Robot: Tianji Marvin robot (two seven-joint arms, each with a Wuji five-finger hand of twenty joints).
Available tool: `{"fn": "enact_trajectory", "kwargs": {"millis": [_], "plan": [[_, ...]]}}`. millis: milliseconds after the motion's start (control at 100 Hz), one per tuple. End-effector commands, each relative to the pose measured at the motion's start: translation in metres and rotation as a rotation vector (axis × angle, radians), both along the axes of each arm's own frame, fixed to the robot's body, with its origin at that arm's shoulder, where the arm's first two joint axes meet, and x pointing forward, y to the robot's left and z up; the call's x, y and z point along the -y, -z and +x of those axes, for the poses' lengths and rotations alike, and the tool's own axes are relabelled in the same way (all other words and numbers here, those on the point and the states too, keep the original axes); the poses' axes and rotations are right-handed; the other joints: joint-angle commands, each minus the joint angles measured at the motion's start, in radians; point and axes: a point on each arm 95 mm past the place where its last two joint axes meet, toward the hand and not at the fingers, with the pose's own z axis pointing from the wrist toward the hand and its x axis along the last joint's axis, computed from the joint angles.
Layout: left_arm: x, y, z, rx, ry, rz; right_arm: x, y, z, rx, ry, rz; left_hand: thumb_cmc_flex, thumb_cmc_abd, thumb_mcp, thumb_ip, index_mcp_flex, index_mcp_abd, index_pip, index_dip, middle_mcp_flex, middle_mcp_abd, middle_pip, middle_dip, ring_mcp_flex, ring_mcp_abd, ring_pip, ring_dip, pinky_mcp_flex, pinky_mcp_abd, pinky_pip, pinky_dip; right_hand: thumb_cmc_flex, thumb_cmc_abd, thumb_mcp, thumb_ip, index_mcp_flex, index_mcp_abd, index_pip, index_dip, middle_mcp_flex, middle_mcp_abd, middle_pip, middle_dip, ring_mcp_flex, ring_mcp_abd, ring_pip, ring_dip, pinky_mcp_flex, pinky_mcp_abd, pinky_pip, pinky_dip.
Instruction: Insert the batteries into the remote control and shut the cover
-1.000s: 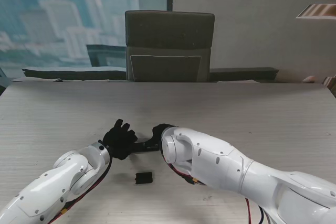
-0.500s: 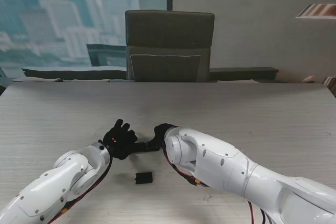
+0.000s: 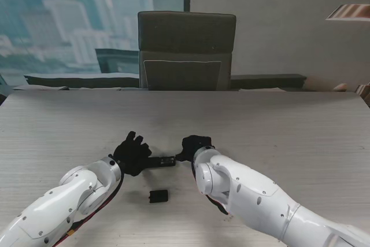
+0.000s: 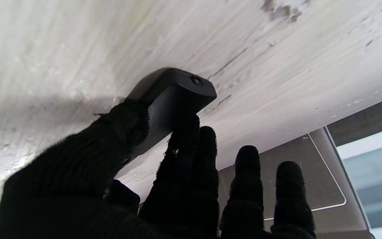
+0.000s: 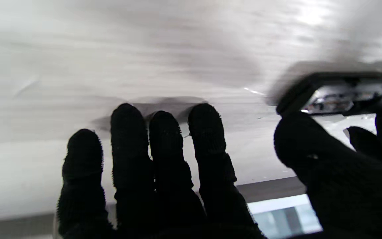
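Remote (image 3: 162,161) on worktop (image 3: 277,125), gripped by left hand (image 3: 132,153); right hand (image 3: 195,144) beside it, fingers spread, holding nothing; cover (image 3: 158,195) nearer

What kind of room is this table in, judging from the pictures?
Probably an office or meeting room. A padded office chair stands at the far side of a long pale wood-grain table, and behind it a large window looks out on tall city buildings, beside a plain grey wall.

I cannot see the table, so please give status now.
Left hand shut on remote. Right hand open beside its other end. Cover loose on table, nearer to me. Nothing in the way.
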Motion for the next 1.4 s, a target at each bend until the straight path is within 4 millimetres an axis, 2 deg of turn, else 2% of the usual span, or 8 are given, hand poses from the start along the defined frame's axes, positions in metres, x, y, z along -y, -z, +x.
{"fn": "enact_trajectory", "kwargs": {"millis": [0, 340, 710, 770, 950, 1130, 1320, 1390], "plan": [[-0.012, 0.034, -0.016, -0.094, -0.026, 0.065, 0.016, 0.023, -0.019, -0.045, -0.009, -0.021, 0.189, -0.017, -0.043, 0.077, 0.067, -0.275, 0.149, 0.044, -0.014, 0.004, -0.008, -0.004, -0.028, 0.008, -0.014, -0.002, -0.024, 0.013, -0.012, -0.008, -0.028, -0.032, 0.003, 0.022, -0.09, 0.022, -0.324, -0.095, -0.053, 0.024, -0.098, -0.052, -0.037, -0.012, -0.078, -0.027, -0.032, 0.015, -0.046, -0.033], [-0.012, 0.034, -0.016, -0.093, -0.029, 0.065, 0.01, 0.002, -0.068, 0.076, -0.188, 0.043, 0.189, -0.017, -0.044, 0.077, 0.069, -0.272, 0.148, 0.043, -0.014, 0.005, -0.008, -0.004, -0.028, 0.008, -0.013, -0.002, -0.024, 0.014, -0.011, -0.007, 0.015, -0.107, 0.052, 0.024, -0.203, -0.033, -0.271, -0.097, -0.145, 0.0, -0.112, -0.051, -0.073, -0.033, -0.155, -0.048, -0.024, 0.0, -0.046, -0.061], [-0.012, 0.034, -0.017, -0.092, -0.025, 0.064, -0.006, -0.009, -0.114, 0.112, -0.399, 0.132, 0.189, -0.015, -0.045, 0.078, 0.068, -0.271, 0.148, 0.043, -0.015, 0.006, -0.008, -0.004, -0.028, 0.008, -0.014, -0.002, -0.023, 0.013, -0.009, -0.006, 0.066, -0.237, 0.148, 0.008, -0.188, -0.152, -0.233, -0.088, -0.164, -0.028, -0.11, -0.049, -0.08, -0.065, -0.172, -0.051, -0.023, -0.017, -0.051, -0.073], [-0.012, 0.034, -0.017, -0.091, -0.024, 0.062, -0.009, -0.008, -0.118, 0.117, -0.433, 0.131, 0.189, -0.015, -0.045, 0.078, 0.067, -0.272, 0.148, 0.043, -0.014, 0.006, -0.008, -0.004, -0.027, 0.009, -0.013, -0.001, -0.023, 0.013, -0.008, -0.006, 0.066, -0.266, 0.161, 0.002, -0.188, -0.149, -0.231, -0.087, -0.175, -0.036, -0.108, -0.048, -0.088, -0.072, -0.176, -0.052, -0.024, -0.022, -0.055, -0.076], [-0.013, 0.035, -0.017, -0.087, -0.025, 0.05, -0.016, 0.002, -0.126, 0.096, -0.51, 0.105, 0.189, -0.015, -0.046, 0.078, 0.068, -0.271, 0.148, 0.043, -0.012, 0.006, -0.007, -0.004, -0.024, 0.011, -0.012, -0.001, -0.02, 0.014, -0.006, -0.005, 0.012, -0.348, 0.167, -0.024, -0.184, -0.041, -0.274, -0.109, -0.227, -0.04, -0.109, -0.046, -0.122, -0.088, -0.198, -0.056, -0.038, -0.032, -0.072, -0.089], [-0.014, 0.035, -0.017, -0.089, -0.027, 0.045, -0.02, 0.017, -0.124, 0.098, -0.573, 0.04, 0.189, -0.014, -0.046, 0.078, 0.068, -0.272, 0.147, 0.043, -0.011, 0.005, -0.008, -0.004, -0.021, 0.009, -0.011, -0.001, -0.018, 0.014, -0.004, -0.004, -0.005, -0.384, 0.174, -0.032, -0.2, -0.028, -0.278, -0.112, -0.246, -0.042, -0.096, -0.041, -0.127, -0.094, -0.195, -0.052, -0.035, -0.038, -0.067, -0.089], [-0.015, 0.036, -0.017, -0.092, -0.03, 0.039, -0.021, 0.032, -0.118, 0.101, -0.608, -0.035, 0.19, -0.014, -0.046, 0.078, 0.068, -0.273, 0.147, 0.043, -0.011, 0.005, -0.008, -0.004, -0.021, 0.008, -0.012, -0.001, -0.018, 0.014, -0.004, -0.003, 0.018, -0.37, 0.178, -0.026, -0.172, -0.048, -0.231, -0.094, -0.191, -0.046, -0.072, -0.035, -0.066, -0.095, -0.167, -0.043, 0.01, -0.034, -0.039, -0.08], [-0.015, 0.036, -0.017, -0.093, -0.031, 0.04, -0.023, 0.036, -0.116, 0.092, -0.607, -0.044, 0.189, -0.014, -0.047, 0.078, 0.068, -0.272, 0.147, 0.043, -0.01, 0.005, -0.008, -0.004, -0.022, 0.014, -0.013, -0.001, -0.018, 0.014, -0.004, -0.003, 0.052, -0.306, 0.177, -0.011, -0.122, -0.072, -0.203, -0.083, -0.134, -0.056, -0.066, -0.036, -0.023, -0.093, -0.152, -0.043, 0.034, -0.03, -0.03, -0.077]]}}
